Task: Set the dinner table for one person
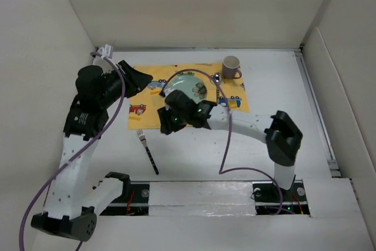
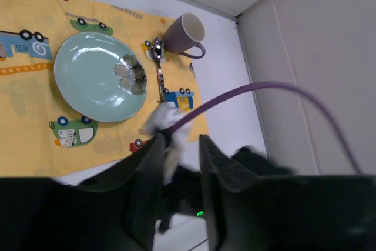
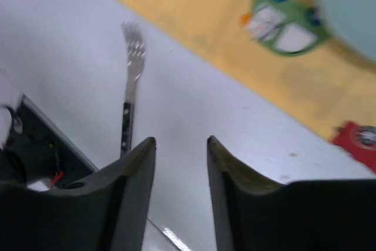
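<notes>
The dinner table (image 1: 276, 86) is a white surface between white walls. On it lies a yellow car-print cloth (image 1: 147, 104) bearing a pale green plate (image 1: 187, 82), a spoon (image 1: 216, 78) and a purple mug (image 1: 231, 67). A fork (image 1: 148, 151) with a black handle lies on the bare table in front of the cloth. My right gripper (image 1: 165, 125) is open and empty above the table just right of the fork (image 3: 130, 83). My left gripper (image 1: 144, 79) is open and empty, held above the cloth's left end. The left wrist view shows the plate (image 2: 97, 77), spoon (image 2: 157, 66) and mug (image 2: 185, 34).
White walls close in the table on the left, back and right. A purple cable (image 1: 226, 139) loops from the right arm over the table. The arm bases and a taped rail (image 1: 200, 195) line the near edge.
</notes>
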Controlling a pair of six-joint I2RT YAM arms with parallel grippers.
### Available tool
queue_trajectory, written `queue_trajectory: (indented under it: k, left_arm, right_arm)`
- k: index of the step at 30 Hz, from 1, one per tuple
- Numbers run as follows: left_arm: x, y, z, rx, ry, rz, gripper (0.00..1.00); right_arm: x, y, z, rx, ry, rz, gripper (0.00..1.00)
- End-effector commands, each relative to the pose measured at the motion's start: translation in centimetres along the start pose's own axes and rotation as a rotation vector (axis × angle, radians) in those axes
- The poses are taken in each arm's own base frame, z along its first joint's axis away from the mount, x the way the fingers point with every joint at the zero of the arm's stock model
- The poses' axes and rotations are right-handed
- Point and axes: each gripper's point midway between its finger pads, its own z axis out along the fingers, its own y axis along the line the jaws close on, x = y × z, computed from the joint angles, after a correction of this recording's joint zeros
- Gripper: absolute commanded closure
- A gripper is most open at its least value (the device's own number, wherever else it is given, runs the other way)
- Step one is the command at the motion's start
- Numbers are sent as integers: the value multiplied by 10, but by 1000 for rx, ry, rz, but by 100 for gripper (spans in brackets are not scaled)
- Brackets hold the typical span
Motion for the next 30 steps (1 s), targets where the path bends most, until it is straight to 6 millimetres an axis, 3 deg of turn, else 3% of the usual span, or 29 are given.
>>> queue_trajectory:
  k: [1,3,4,5,6,7,9,11,16,19,21,22,23,24,25,27,30]
  left_arm:
    - [-19,-21,-44,-10,-112,-46,69]
    - [-29,-32,-64,-6,-163,-42,63]
    - [-28,-35,-76,-12,-168,-44,59]
    - [-36,-47,-93,0,-191,-35,56]
    - [-36,-47,-93,0,-191,-35,56]
    - [-32,-47,-98,-12,-169,-27,55]
    - [-38,-57,-109,-2,-169,-5,55]
    - [-38,-62,-118,-3,-159,20,55]
    - [-31,-62,-121,-2,-128,39,54]
    - [-21,-56,-118,-1,-99,32,54]
    - [-14,-52,-117,-4,-85,25,54]
    - [-13,-50,-116,-9,-82,25,54]
    - [-9,-47,-115,-16,-72,21,54]
    - [-9,-47,-115,-16,-72,21,54]
    - [-10,-46,-115,-19,-76,23,54]
    - [-9,-41,-114,-36,-80,36,54]
    - [-14,-27,-114,-111,-117,51,54]
  right_arm:
    - [23,42,35,-58,26,-46,49]
    - [19,63,45,-36,-8,-116,44]
    - [43,70,59,-6,41,-161,44]
    - [41,80,69,22,32,-187,41]
    - [41,81,69,22,32,-187,41]
    - [59,74,81,59,82,-204,41]
    - [65,76,90,75,92,-211,42]
    - [83,70,103,121,114,-235,43]
    - [111,65,113,161,160,-263,47]
    - [123,62,117,190,182,-271,53]
    - [131,62,120,202,192,-285,63]
    - [129,65,121,199,191,-280,67]
    - [131,64,122,209,209,-280,82]
    - [131,64,122,209,210,-280,82]
    - [129,64,121,217,205,-282,100]
    - [104,78,110,209,155,-269,100]
    - [39,75,95,192,28,-194,100]
